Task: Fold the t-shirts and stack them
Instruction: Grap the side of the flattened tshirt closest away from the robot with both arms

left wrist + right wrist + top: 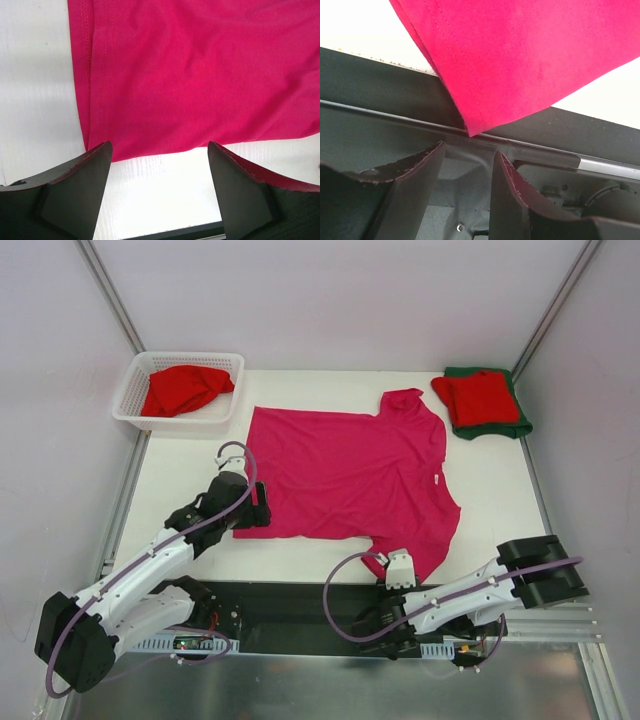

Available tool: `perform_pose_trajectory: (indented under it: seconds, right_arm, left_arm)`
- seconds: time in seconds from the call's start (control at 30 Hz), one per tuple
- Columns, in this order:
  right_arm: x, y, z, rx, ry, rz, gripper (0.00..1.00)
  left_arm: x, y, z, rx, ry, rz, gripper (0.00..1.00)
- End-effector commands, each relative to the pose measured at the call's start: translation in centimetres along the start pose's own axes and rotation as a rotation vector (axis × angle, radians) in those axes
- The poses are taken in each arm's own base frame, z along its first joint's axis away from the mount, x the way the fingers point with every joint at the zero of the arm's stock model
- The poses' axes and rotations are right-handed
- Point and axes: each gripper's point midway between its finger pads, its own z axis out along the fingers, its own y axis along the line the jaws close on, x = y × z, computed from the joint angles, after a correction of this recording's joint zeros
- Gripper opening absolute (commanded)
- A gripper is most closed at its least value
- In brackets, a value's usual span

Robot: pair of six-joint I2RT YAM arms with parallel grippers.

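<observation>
A magenta-pink t-shirt lies spread flat on the white table, one sleeve reaching over the near edge. My left gripper sits at its near left hem corner. In the left wrist view this gripper is open, with bare table between the fingers and the shirt's hem just ahead. My right gripper is at the near sleeve. Seen from the right wrist, it stands open and empty, with the sleeve tip just beyond the fingertips. A red t-shirt lies crumpled in the basket. A folded red t-shirt rests on a dark green one.
The white lattice basket stands at the back left corner. The folded pile is at the back right corner. A black strip and a metal rail run along the table's near edge under my right gripper. Grey walls enclose the table.
</observation>
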Motion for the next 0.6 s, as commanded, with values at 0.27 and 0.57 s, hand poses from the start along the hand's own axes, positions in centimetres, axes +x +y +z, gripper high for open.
perform_pose_trajectory:
  seconds: [0.27,0.57]
  right_arm:
    - [-1.1,-0.4,1.6,0.098,-0.070,-0.038,0.47]
    - [-2.7,-0.5,2.2,0.122,-0.104,-0.016,0.47]
  left_arm:
    - [-0.7,-0.7,-0.2,0.018,-0.020,-0.009,0.77]
    - [-0.5,-0.6,-0.1,0.017,-0.019,-0.012,0.77]
